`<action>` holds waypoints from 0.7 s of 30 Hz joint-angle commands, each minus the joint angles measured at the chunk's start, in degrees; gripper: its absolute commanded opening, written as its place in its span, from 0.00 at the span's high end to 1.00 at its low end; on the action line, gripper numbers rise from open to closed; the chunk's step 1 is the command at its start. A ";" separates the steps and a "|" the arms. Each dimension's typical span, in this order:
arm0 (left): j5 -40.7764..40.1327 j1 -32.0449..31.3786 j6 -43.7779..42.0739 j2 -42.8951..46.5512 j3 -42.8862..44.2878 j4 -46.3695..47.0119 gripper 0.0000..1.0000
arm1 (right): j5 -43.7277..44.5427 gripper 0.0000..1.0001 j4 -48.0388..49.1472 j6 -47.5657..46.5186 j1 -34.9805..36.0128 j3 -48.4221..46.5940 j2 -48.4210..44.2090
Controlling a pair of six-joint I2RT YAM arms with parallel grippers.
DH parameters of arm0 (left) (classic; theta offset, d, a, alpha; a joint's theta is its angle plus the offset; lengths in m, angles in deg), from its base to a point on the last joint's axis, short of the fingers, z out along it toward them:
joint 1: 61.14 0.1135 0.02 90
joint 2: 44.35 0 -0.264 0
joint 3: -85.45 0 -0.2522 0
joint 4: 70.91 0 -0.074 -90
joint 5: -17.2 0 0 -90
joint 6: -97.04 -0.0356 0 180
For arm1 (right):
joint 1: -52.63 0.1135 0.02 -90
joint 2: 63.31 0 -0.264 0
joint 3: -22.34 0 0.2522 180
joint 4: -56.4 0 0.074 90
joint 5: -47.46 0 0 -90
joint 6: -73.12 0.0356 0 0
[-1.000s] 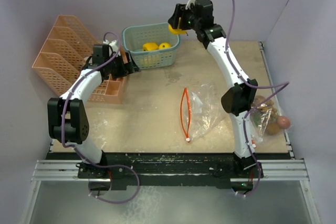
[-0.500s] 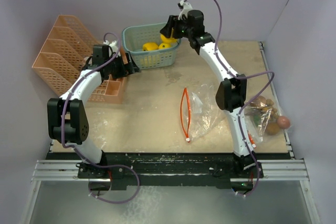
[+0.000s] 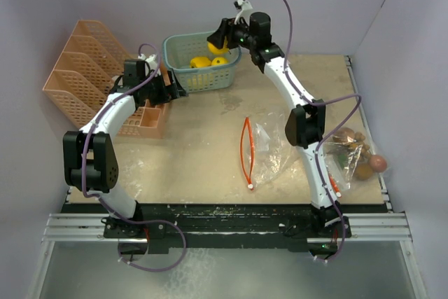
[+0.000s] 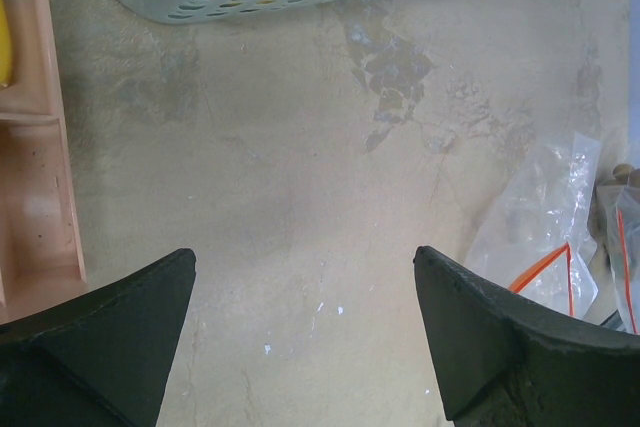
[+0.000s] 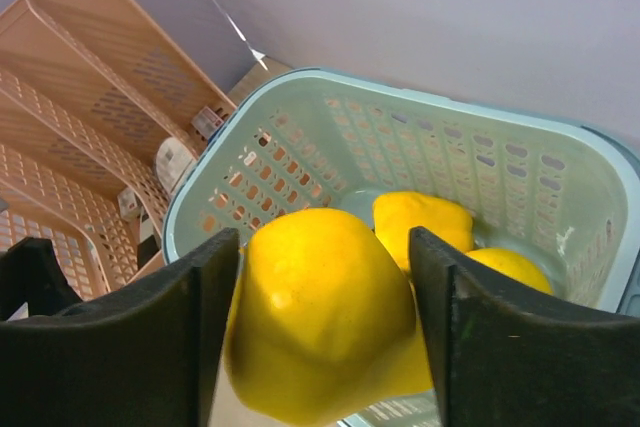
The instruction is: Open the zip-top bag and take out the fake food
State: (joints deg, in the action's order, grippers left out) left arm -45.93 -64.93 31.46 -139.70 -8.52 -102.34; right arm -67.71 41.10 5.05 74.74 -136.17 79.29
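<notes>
Since right gripper is pinching a glossy yellow plastic toy fruit between both fingers, step in hand is the drop. Below and ahead of the fingertips sits the pale teal perforated plastic basket, with two more yellow toy fruits already on its floor. Held fruit looks to be over the rim rather than the middle. I'd push further forward over the open well, lower a bit, then release, else it may clip the rim and roll out. Meanwhile left gripper is spread wide, holding nothing, bare tabletop under it. The clear plastic zip-top bag with orange zip strip lies off to its right. Can't tell from above whether that bag is empty.
</notes>
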 commanded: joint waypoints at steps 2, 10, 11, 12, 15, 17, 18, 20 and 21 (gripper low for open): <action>1.61 0.45 -0.53 -0.02 1.34 1.04 0.08 | -1.12 0.18 3.94 1.08 -0.44 -1.38 -0.85; 3.26 0.44 -1.34 -0.51 1.68 1.61 0.08 | -1.20 0.07 4.31 1.62 -2.24 -0.74 -2.08; 3.86 0.33 -1.30 -0.59 1.80 1.79 0.09 | -1.09 0.08 4.39 1.05 -2.32 0.01 -3.17; 4.27 0.24 -1.31 -0.65 2.07 2.03 0.09 | -0.84 0.09 4.44 0.42 -2.40 1.37 -4.58; 3.52 -1.62 -1.85 -0.64 3.09 1.91 0.09 | 1.10 0.12 4.06 -1.80 -3.03 6.09 -10.03; 1.83 -3.83 -2.73 -0.43 3.82 1.42 0.09 | 4.18 0.15 1.78 -3.78 -3.56 10.41 -15.84; 1.11 -5.21 -3.14 -0.37 4.18 1.15 0.09 | 6.45 0.17 -0.21 -4.91 -3.83 13.05 -18.27; -0.26 -8.05 -3.64 -0.12 4.87 0.65 0.09 | 10.98 0.19 -4.68 -5.96 -4.54 19.28 -23.61; -0.63 -9.43 -3.63 0.03 5.20 0.31 0.08 | 12.64 0.21 -6.45 -5.57 -5.10 23.56 -26.31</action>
State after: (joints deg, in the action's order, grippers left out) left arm -45.19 -69.15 30.15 -140.14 -6.74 -102.59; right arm -63.06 38.94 2.73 71.00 -120.37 66.55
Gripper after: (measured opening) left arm 0.914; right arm 0.815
